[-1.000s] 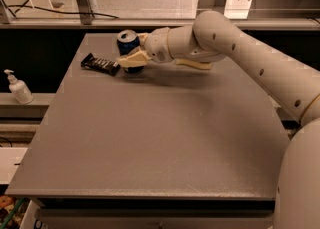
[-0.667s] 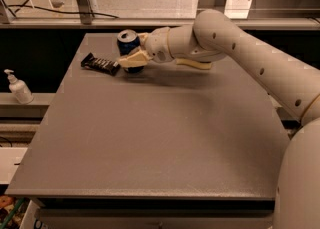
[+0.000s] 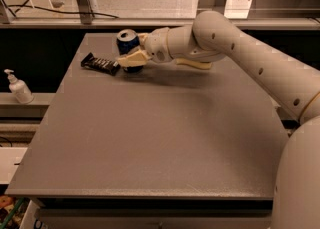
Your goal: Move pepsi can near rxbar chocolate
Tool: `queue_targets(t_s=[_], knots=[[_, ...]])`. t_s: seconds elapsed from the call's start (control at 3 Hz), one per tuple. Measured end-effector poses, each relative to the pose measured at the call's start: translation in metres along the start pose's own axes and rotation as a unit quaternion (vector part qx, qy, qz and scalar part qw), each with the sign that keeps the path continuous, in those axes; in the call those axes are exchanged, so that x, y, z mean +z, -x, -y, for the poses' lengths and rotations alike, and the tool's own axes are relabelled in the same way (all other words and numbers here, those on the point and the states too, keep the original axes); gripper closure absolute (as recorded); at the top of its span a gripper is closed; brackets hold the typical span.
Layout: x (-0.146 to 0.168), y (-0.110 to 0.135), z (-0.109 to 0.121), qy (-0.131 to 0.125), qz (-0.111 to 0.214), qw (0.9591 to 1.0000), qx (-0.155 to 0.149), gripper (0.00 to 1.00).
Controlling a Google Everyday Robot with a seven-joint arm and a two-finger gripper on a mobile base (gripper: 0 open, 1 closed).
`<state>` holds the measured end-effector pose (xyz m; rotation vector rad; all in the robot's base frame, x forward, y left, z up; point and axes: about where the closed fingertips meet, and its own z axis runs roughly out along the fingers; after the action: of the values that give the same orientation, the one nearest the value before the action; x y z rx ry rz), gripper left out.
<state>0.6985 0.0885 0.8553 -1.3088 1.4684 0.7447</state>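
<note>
So the gripper (image 3: 131, 51) is parked in the upper left of the frame, at the far end of the table (image 3: 150, 138), and it's got the pepsi can (image 3: 127, 38) between its fingers. One pale finger runs across the front of the can low down, the other sits up by the rim on the right. From here that looks like a loose hold with the fingers already opening. The can is upright, and the rxbar chocolate (image 3: 100, 64) lies flat just to its lower left, really close, maybe touching the front fingertip, hard to say. I'd call the job basically there, with only the letting go to finish. That's the sketchy part imo. If the front finger swings out toward the bar as it opens, it could shove the wrapper off to the left, and that edge isn't far. If the arm backs out before the can is fully free, a tall can like that tips and rolls easily. There's also a soap bottle (image 3: 19, 89) way off left, not a factor.
</note>
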Motion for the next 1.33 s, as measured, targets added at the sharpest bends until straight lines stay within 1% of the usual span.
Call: queue_targets(t_s=[0.33, 0.67, 1.0, 1.33], knots=[[-0.001, 0.004, 0.001, 0.000, 0.000, 1.0000, 0.000, 0.36], [0.006, -0.001, -0.001, 0.007, 0.000, 0.9997, 0.022, 0.13], [0.006, -0.001, -0.001, 0.007, 0.000, 0.9997, 0.022, 0.00], [0.010, -0.009, -0.006, 0.026, 0.001, 0.9976, 0.064, 0.00]])
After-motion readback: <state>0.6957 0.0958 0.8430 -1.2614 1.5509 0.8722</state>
